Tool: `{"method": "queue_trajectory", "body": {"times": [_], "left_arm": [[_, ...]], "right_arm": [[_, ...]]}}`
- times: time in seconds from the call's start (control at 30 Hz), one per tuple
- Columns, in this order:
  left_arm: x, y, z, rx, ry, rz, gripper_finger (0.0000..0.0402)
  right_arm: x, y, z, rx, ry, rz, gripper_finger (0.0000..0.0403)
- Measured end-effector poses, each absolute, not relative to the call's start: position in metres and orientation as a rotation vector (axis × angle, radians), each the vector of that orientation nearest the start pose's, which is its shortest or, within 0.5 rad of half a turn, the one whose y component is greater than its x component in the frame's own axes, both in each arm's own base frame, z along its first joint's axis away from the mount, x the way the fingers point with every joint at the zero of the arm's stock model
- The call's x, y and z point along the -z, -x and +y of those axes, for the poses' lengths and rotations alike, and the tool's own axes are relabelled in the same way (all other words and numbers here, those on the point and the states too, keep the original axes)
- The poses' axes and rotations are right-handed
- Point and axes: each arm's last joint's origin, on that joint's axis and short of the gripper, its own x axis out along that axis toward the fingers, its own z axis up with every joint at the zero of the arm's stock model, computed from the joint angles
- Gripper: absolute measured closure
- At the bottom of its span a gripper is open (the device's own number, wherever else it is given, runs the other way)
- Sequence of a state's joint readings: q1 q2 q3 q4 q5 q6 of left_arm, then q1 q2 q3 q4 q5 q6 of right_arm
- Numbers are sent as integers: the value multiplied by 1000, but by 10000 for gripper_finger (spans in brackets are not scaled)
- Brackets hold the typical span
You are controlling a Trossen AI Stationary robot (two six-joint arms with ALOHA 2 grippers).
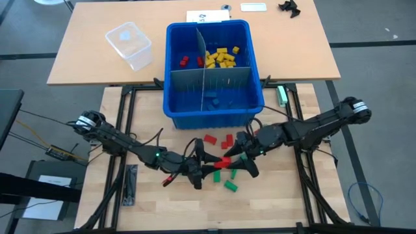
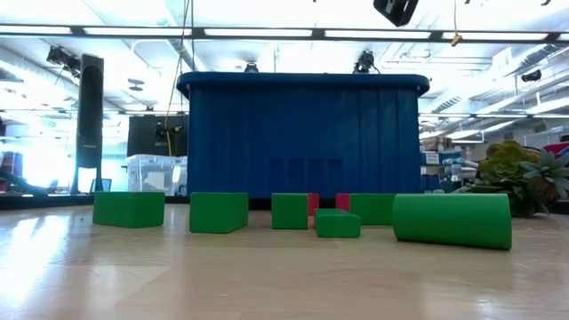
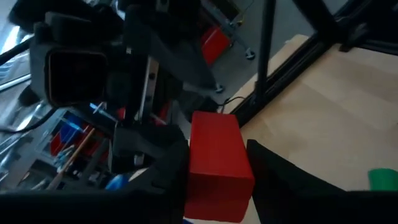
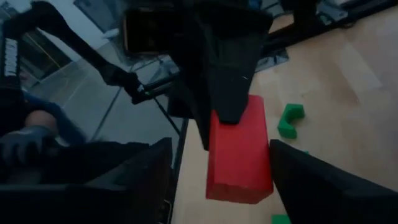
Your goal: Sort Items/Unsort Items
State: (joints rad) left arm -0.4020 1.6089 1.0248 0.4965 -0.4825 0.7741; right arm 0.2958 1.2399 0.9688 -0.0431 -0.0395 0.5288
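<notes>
Your two arms meet over the front table, around 6 o'clock from the blue bin point(image 1: 214, 68). The left gripper point(image 3: 217, 180) has its fingers pinching a red block point(image 3: 216, 163) from both sides. The right gripper point(image 4: 217, 180) sits facing it with fingers spread wide, clear of that same block's sides. In the high view the red block point(image 1: 223, 162) hangs right between both grippers. Loose items around it: green blocks point(image 1: 230, 186) at 5 o'clock from the handoff, red blocks point(image 1: 210, 138) at 12. Yellow blocks point(image 1: 222, 57) fill the bin's far right compartment, a few red ones point(image 1: 184, 62) the far left.
</notes>
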Motion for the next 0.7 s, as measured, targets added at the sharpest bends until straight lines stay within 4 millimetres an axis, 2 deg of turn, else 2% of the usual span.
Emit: {"method": "queue_trajectory", "body": {"times": [0.2,0.3,0.4,0.7], "left_arm": [[-275,-337,-125,-164,-653,131,258],[-276,-336,-122,-289,-517,139,258],[-278,-333,-119,-376,-455,146,258],[-307,-312,-101,-454,-264,128,258]], "right_arm": [[-340,-245,76,-258,-432,280,122],[-351,-234,72,-201,-399,213,127],[-361,-223,69,-137,-356,150,134],[-364,-217,64,2,-248,109,150]]}}
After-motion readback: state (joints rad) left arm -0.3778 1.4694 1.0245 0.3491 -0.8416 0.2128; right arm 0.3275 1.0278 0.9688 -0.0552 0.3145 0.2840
